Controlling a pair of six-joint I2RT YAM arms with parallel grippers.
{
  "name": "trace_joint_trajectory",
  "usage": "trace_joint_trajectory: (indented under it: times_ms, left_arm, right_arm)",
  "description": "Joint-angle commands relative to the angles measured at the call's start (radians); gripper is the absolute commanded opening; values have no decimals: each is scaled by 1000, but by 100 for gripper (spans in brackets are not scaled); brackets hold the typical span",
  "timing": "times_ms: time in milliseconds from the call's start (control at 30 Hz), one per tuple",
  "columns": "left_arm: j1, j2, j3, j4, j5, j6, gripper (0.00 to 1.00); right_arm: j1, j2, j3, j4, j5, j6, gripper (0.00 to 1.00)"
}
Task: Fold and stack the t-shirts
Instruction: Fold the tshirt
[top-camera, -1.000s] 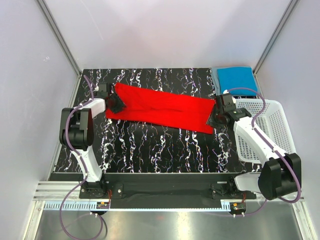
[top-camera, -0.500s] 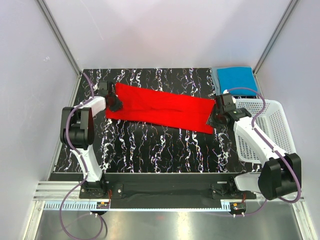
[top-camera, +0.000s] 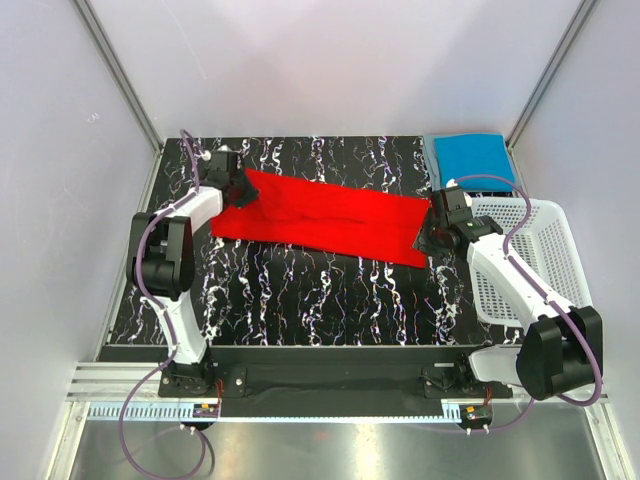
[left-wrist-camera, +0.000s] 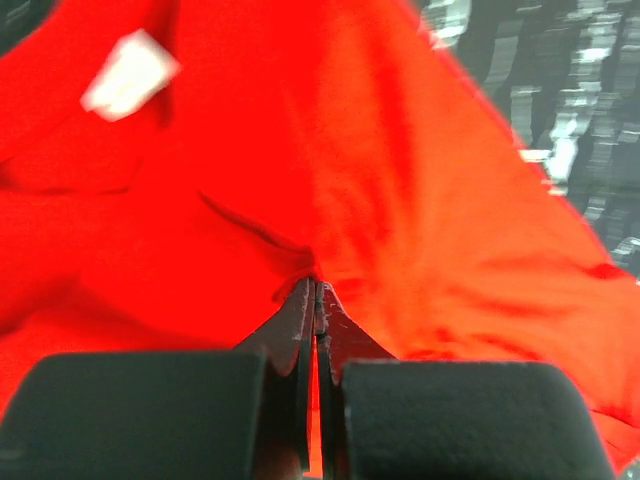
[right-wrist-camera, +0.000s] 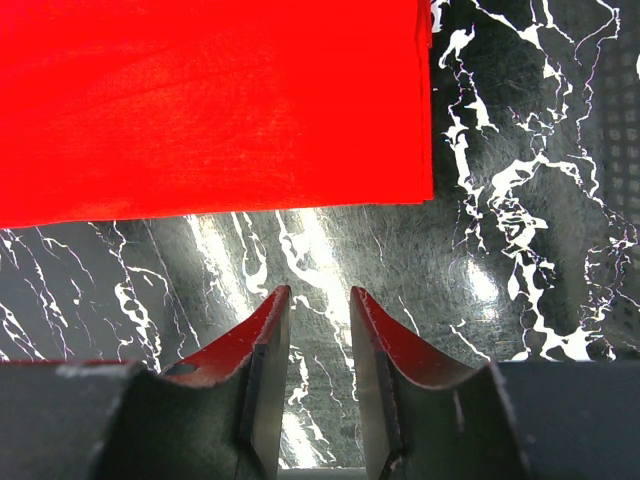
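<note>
Top view first: the red t-shirt (top-camera: 330, 218) lies as a long flat strip across the black marble table (top-camera: 320, 300), running from back-left towards the right side. The left gripper (top-camera: 240, 190) is clamped on its left end and that end looks lifted a bit off the surface. The right gripper (top-camera: 432, 238) sits at the shirt's right end. A blue t-shirt (top-camera: 473, 156), already folded, lies in the far right corner, just behind the white basket (top-camera: 545, 255).

Left wrist cam: the jaws are pinched flat together with red cloth caught between them, and creases fan out from the pinch. There's a white label (left-wrist-camera: 130, 70) up top, so I'd guess this is the collar end.

Right wrist cam: jaws are apart with nothing in them, hanging over bare marble just off the shirt's straight edge.

Handling-wise, I reckon this thing is light, floppy and not fragile at all. It'll sag and drag wherever it isn't held. Best bet is probably to grab the near right corner so both ends lift together, pinching all the layers or the fold slides apart.
</note>
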Motion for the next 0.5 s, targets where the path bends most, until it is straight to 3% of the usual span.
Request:
trace_joint_trajectory:
  times_ms: [0,467]
  left_arm:
    - [-14,-33,59,133,41,27,0]
    - [-40,125,190,279,188,42,0]
  right_arm:
    - [2,-7,17,37,19,-18,38]
    - [1,14,17,47,21,-32,38]
